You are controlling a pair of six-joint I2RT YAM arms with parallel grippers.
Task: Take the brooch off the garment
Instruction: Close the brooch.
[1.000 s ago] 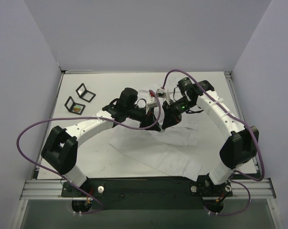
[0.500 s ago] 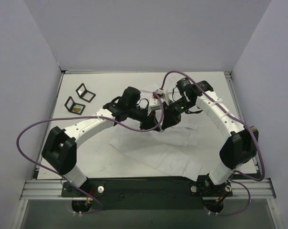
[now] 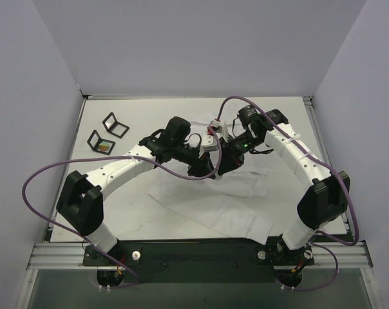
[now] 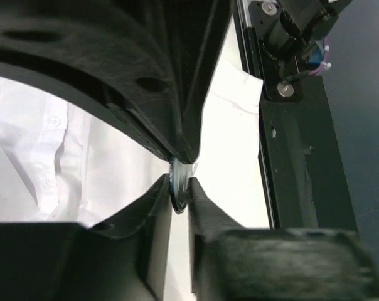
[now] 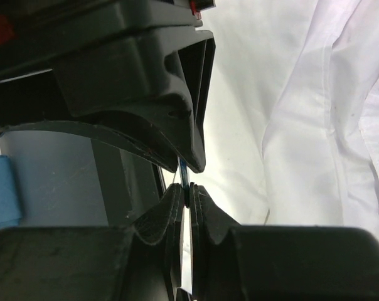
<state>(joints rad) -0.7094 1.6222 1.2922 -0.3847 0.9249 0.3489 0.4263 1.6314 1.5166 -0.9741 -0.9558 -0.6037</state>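
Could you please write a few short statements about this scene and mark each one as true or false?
1. The left gripper pinches a small round brooch. True.
2. The right gripper stands wide open. False: its jaws are shut.
3. Both arms meet above the white shirt. True.
4. The two black cases lie on the shirt. False: they lie on the table, apart from the shirt, on the left arm's side.

Left gripper [image 4: 177, 184] pinching round brooch [image 4: 179, 191] edge-on, white garment [image 4: 64, 144] behind
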